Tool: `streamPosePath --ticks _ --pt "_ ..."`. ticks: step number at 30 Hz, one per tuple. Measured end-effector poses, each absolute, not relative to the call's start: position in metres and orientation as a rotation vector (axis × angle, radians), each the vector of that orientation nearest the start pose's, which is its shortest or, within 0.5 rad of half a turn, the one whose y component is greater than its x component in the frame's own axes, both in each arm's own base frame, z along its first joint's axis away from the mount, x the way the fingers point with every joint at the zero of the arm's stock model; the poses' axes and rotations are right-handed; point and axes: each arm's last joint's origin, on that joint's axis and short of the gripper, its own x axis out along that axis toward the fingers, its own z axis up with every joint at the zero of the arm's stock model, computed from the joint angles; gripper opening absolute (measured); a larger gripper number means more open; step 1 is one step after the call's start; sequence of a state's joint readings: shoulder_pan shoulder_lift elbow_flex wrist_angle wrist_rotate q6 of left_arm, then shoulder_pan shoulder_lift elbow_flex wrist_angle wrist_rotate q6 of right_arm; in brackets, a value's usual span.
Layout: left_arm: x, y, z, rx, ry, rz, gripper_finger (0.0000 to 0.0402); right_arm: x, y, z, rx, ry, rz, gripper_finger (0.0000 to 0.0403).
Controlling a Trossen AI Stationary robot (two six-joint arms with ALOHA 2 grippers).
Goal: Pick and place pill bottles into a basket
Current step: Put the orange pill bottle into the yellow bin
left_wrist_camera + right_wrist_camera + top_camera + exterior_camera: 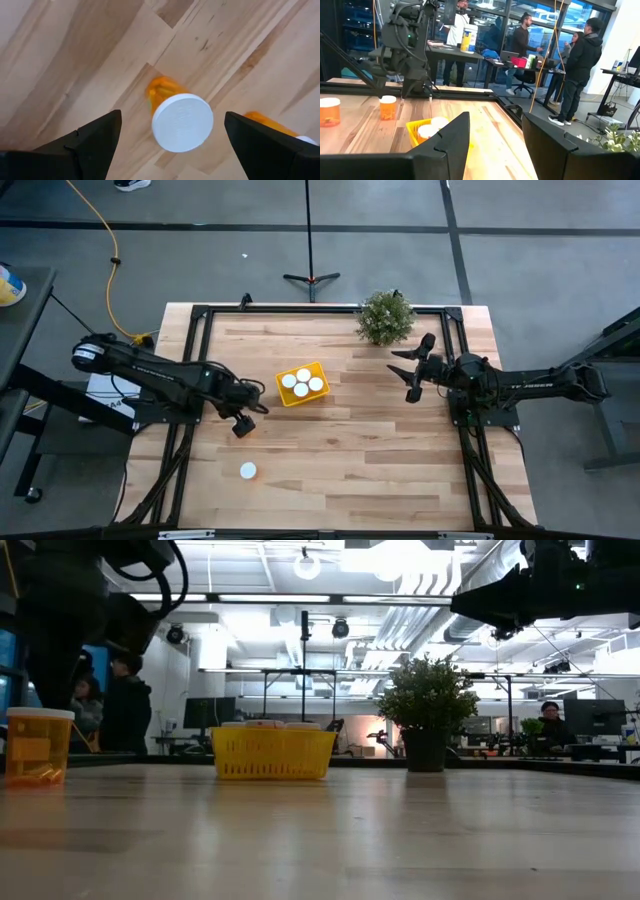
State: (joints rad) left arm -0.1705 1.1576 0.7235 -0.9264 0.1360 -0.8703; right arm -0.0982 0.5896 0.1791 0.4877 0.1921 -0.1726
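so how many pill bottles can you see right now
6. Four white caps show inside the yellow basket. One bottle stands under the open left gripper, and one stands alone nearer the table's front edge. More may be hidden.

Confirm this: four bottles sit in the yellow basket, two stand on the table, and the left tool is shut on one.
Wrong on the last point. The left wrist view shows the left tool open above a pill bottle, not gripping it. The rest holds: four white caps in the basket.
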Motion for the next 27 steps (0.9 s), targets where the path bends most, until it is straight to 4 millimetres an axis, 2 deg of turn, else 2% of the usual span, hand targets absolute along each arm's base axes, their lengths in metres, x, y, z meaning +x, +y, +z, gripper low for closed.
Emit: streamPosePath --ticks 8,16,27 --pt "0.177 -0.048 0.201 -0.631 1.362 0.356 0.0390 0.144 -0.020 0.215 -0.168 -0.051 -0.296 0.0172" --pt "0.183 -0.062 0.187 -0.527 1.442 0.323 0.0390 0.144 -0.020 0.214 -0.169 -0.045 -0.295 0.0172" --pt "0.188 -0.063 0.178 -0.497 1.482 0.325 0.0386 0.144 -0.020 0.213 -0.171 -0.032 -0.294 0.0172"
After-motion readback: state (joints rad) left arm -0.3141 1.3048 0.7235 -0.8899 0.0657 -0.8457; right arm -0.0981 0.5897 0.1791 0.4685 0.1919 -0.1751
